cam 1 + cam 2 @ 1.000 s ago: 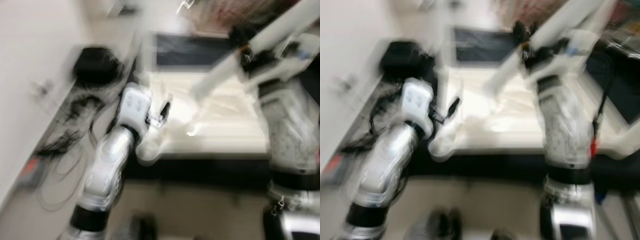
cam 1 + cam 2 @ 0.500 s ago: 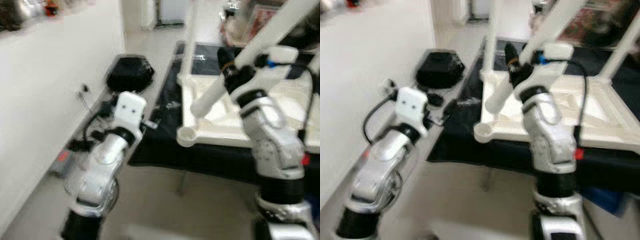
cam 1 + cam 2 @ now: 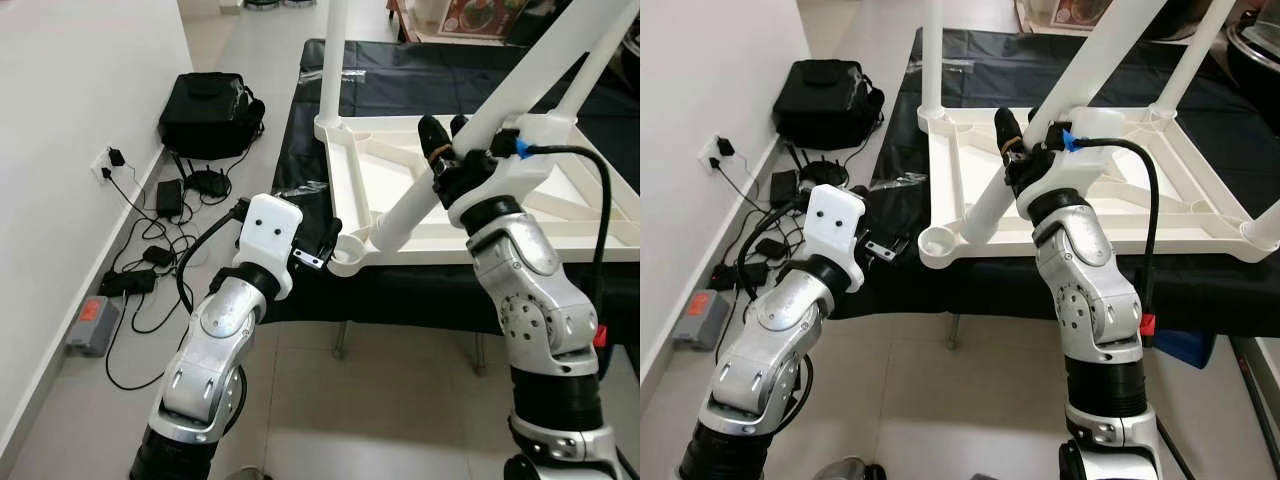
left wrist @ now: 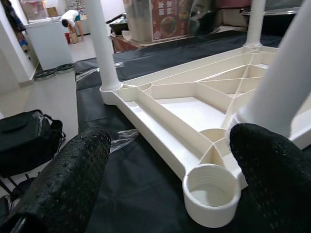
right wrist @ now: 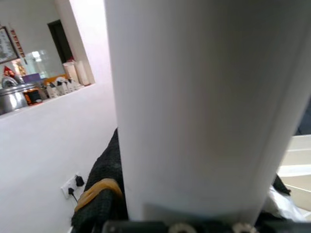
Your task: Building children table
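A white plastic table [image 3: 346,172] lies upside down on a black cloth, with upright legs in its two far corners. My right gripper [image 3: 446,142] is shut on another white leg [image 3: 520,85], which slants down to the left. The leg's lower end hangs just beside the near-left corner socket [image 3: 345,256]. My left gripper [image 3: 328,240] is open and level with that socket, on its left. In the left wrist view the socket [image 4: 211,194] sits between the two spread fingers [image 4: 68,184], and the slanted leg [image 4: 277,87] rises behind one of them.
The black cloth [image 3: 400,70] covers the low platform under the table. A black bag [image 3: 205,110], cables and chargers [image 3: 150,260] lie on the floor along the left wall. A person [image 4: 73,19] bends over far across the room.
The camera swung and the blur has cleared. My left gripper now sits closer to the near-left corner socket. My right gripper still holds the slanted leg.
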Available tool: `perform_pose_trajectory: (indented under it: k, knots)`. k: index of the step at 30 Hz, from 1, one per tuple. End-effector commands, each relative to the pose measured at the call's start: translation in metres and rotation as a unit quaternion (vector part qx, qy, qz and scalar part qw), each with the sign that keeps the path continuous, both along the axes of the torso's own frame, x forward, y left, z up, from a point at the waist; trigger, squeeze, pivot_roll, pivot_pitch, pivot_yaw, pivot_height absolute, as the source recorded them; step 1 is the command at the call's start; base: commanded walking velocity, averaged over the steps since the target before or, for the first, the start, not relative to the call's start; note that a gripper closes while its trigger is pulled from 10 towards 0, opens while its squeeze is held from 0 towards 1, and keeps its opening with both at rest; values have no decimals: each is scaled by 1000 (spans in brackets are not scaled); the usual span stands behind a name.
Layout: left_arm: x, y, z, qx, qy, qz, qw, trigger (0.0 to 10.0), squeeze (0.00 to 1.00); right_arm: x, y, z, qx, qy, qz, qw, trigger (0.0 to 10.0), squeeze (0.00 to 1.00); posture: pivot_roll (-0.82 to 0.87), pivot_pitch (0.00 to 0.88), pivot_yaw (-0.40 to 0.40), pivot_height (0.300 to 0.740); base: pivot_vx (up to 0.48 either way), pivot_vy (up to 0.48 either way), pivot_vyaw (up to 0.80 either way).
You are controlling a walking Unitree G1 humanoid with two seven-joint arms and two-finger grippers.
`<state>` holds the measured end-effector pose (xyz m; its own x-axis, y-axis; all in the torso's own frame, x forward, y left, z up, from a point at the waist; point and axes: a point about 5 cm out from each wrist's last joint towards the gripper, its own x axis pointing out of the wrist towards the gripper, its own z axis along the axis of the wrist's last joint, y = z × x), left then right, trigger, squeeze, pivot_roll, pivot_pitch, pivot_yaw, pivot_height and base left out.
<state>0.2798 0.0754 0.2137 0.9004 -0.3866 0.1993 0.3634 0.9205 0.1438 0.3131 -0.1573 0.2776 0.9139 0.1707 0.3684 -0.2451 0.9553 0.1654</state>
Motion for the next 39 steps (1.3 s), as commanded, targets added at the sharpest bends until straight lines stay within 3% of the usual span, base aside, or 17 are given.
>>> perform_pose_trajectory:
  k: [1, 7, 10, 19, 26, 29, 32, 33, 34, 39]
  knots:
    - [-3, 0, -3, -6, 8, -3, 1000, 10000, 0, -1, 2, 10, 0, -22, 11, 1000, 10000, 0, 107, 123, -55, 740, 0, 0, 0]
    - [-12, -3, -15, -12, 31, -22, 999, 10000, 0, 8, 12, 30, -14, -59, 80, 995, 10000, 0, 109, 129, -51, 740, 0, 0, 0]
    - [-24, -2, -31, -1, 53, -33, 998, 10000, 0, 28, 14, 40, -37, -54, 126, 990, 10000, 0, 122, 140, -65, 740, 0, 0, 0]
    - [-29, -1, -29, -3, 57, -21, 998, 10000, 0, 45, 5, 44, -53, -69, 76, 993, 10000, 0, 139, 166, -76, 740, 0, 0, 178]
    - [-31, -2, -29, -6, 61, -25, 998, 10000, 0, 53, 8, 41, -62, -52, 95, 992, 10000, 0, 131, 198, -73, 740, 0, 0, 682]
    - [-37, -3, -30, -6, 66, -31, 997, 10000, 0, 68, 3, 44, -91, -31, 142, 985, 10000, 0, 138, 216, -77, 740, 0, 0, 0]
    - [-40, -2, -30, -5, 68, -31, 997, 10000, 0, 73, -3, 45, -103, -27, 171, 980, 10000, 0, 143, 228, -80, 740, 0, 0, 0]
    - [-40, -2, -30, -5, 68, -31, 997, 10000, 0, 73, -3, 45, -103, -27, 171, 980, 10000, 0, 143, 228, -80, 740, 0, 0, 0]
    - [-42, -1, -29, -6, 71, -31, 997, 10000, 0, 71, -8, 46, -120, -23, 228, 966, 10000, 0, 151, 238, -82, 740, 0, 0, 0]
    - [-46, 0, -30, -8, 76, -35, 996, 10000, 0, 65, -16, 51, -143, -26, 284, 948, 10000, 0, 154, 245, -79, 740, 0, 0, 0]
